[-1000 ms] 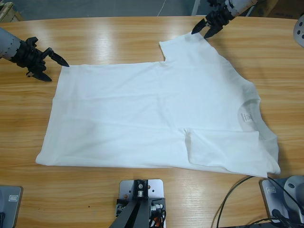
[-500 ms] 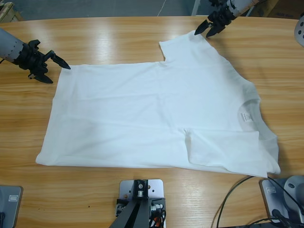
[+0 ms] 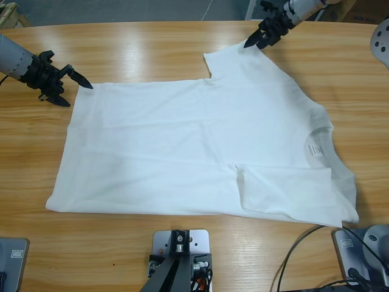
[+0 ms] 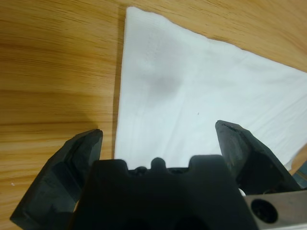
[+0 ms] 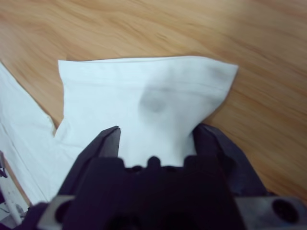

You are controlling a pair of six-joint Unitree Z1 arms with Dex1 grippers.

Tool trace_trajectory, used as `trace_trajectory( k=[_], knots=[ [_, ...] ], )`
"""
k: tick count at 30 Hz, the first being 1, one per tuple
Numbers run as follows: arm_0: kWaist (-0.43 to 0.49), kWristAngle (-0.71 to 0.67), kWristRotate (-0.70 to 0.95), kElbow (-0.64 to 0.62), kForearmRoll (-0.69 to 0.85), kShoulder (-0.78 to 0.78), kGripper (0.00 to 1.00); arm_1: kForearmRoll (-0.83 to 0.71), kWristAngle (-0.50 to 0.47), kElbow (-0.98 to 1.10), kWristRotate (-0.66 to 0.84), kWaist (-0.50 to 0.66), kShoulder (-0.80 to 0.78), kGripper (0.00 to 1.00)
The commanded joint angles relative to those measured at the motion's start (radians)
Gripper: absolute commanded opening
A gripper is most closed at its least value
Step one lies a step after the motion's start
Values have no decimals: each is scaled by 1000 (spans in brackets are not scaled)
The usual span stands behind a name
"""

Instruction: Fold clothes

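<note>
The white T-shirt [image 3: 200,152] lies spread flat across the middle of the wooden table [image 3: 152,48], its collar toward the right of the frame. At the left edge the left gripper [image 3: 72,85] stands with jaws spread wide, empty, at the shirt's hem corner. At the top right, the right gripper [image 3: 254,41] straddles the far sleeve [image 5: 148,96] edge, jaws parted, nothing clamped.
</note>
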Motion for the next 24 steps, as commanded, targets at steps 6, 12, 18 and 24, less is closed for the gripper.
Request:
trace_trajectory(
  k=[6,12,18,24],
  knots=[
    [-8,13,-16,30,-16,56,927,14,-31,-242,-17,18,95,0],
    [-8,20,-16,23,-16,56,927,-2,-53,-242,-1,18,98,0],
    [-8,20,-16,25,-15,47,927,-2,-80,-246,0,19,85,0],
    [35,29,1,15,-42,43,927,6,-85,-242,-53,24,73,0]
  ],
)
